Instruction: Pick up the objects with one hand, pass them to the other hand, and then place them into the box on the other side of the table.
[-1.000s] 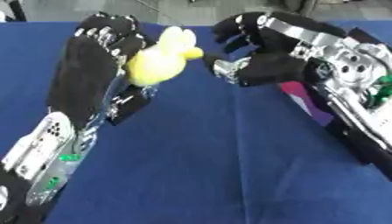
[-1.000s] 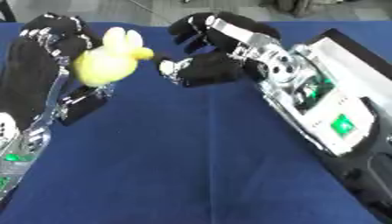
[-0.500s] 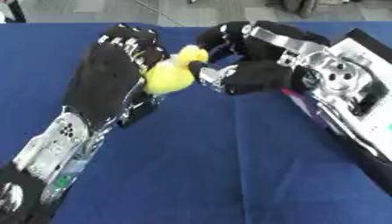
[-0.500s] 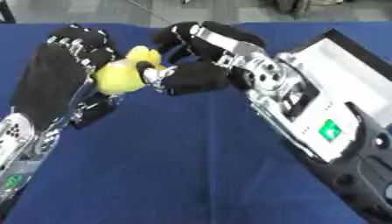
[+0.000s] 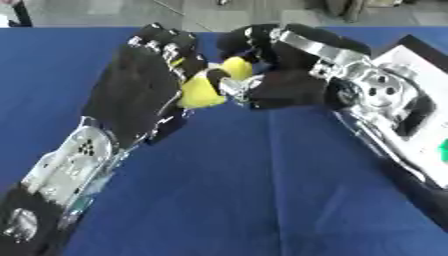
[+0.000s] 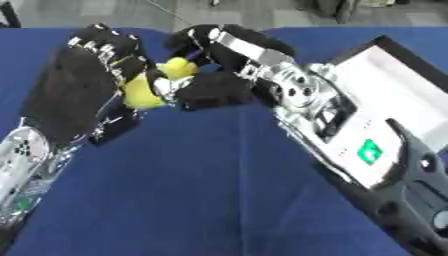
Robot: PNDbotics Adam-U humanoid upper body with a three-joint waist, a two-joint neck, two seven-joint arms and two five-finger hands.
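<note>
The yellow toy (image 5: 210,86) is up in the air, above the blue worktop (image 5: 254,185), near the far middle. It sits between the two robot hands.

The left robot hand (image 5: 144,92) comes in from the lower left. Its palm faces the toy and its fingers point up and curl a bit over the toy's left side. The toy rests against this palm, so this robot hand is grasping the toy.

The right robot hand (image 6: 229,75) comes in from the right. Its fingers curl over the top of the toy and its thumb sits just below, right at the toy's right side. It touches the toy too, w/ fingers bent round it.

So both robot hands are on the toy at once. Only a bit of yellow shows between the black fingers.

A box (image 6: 404,95) w/ a dark rim and a pale inside sits at the right edge of the worktop, partly behind the right arm.
</note>
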